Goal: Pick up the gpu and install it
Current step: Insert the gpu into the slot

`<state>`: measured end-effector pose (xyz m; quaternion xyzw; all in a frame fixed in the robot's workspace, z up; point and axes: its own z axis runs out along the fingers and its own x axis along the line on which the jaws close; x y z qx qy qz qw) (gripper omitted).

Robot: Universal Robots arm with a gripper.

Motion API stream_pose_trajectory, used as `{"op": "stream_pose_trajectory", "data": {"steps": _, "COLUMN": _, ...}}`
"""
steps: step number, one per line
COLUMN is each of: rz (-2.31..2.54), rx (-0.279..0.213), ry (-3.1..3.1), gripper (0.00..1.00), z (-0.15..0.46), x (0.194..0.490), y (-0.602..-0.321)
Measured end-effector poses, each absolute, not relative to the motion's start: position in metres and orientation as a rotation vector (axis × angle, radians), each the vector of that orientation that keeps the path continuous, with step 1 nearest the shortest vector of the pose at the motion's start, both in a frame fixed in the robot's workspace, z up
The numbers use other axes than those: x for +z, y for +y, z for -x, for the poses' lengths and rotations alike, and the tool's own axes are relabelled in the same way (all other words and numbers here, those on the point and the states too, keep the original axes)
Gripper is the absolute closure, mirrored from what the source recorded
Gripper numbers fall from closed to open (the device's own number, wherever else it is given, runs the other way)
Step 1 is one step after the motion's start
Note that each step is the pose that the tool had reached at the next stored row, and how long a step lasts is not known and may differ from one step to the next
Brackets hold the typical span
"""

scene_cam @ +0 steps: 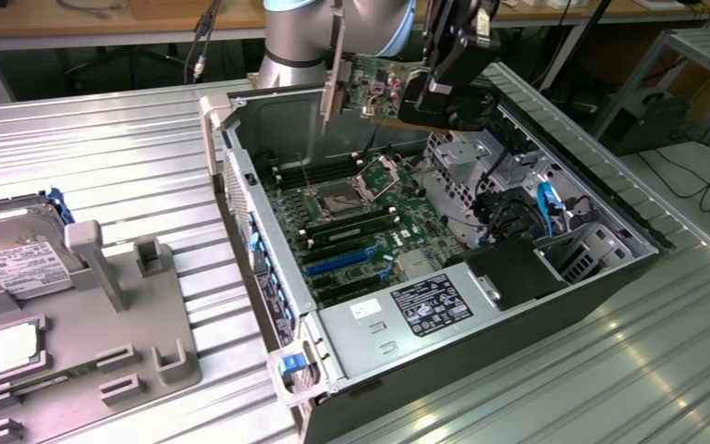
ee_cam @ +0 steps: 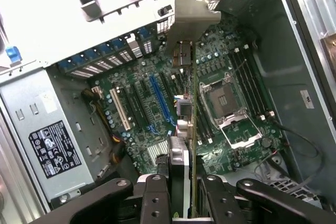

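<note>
The gpu (scene_cam: pixel 373 92) hangs in the air above the far end of the open computer case (scene_cam: pixel 602 199), with my gripper (scene_cam: pixel 433 95) shut on it. It is a green card, and its silver end bracket (scene_cam: pixel 329 90) points down on the exterior view's left. In the wrist view the gpu (ee_cam: pixel 192 114) shows edge-on as a thin slab, with its bracket (ee_cam: pixel 184 17) at the far end. It is held between my gripper's (ee_cam: pixel 184 200) black fingers (ee_cam: pixel 155 195). Below it lies the motherboard (ee_cam: pixel 152 114) with a blue slot (ee_cam: pixel 158 103) and the processor socket (ee_cam: pixel 227 103).
The case lies on its side on a ribbed metal table (scene_cam: pixel 108 148). A power supply (scene_cam: pixel 435 305) and drive bays (scene_cam: pixel 516 213) fill its near and right parts. On the exterior view's left, a grey fixture tray (scene_cam: pixel 145 351) holds a silver hard drive (scene_cam: pixel 16 250) and a processor chip (scene_cam: pixel 10 347).
</note>
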<state>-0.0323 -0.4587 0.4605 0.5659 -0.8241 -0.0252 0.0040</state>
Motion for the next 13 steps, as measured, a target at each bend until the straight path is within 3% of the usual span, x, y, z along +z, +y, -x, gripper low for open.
{"op": "stream_pose_trajectory", "data": {"steps": 13, "rz": -2.004, "rx": -0.064, "ry": -2.421, "gripper": 0.72, "z": 0.0324, "x": 0.4589, "y": -0.4587}}
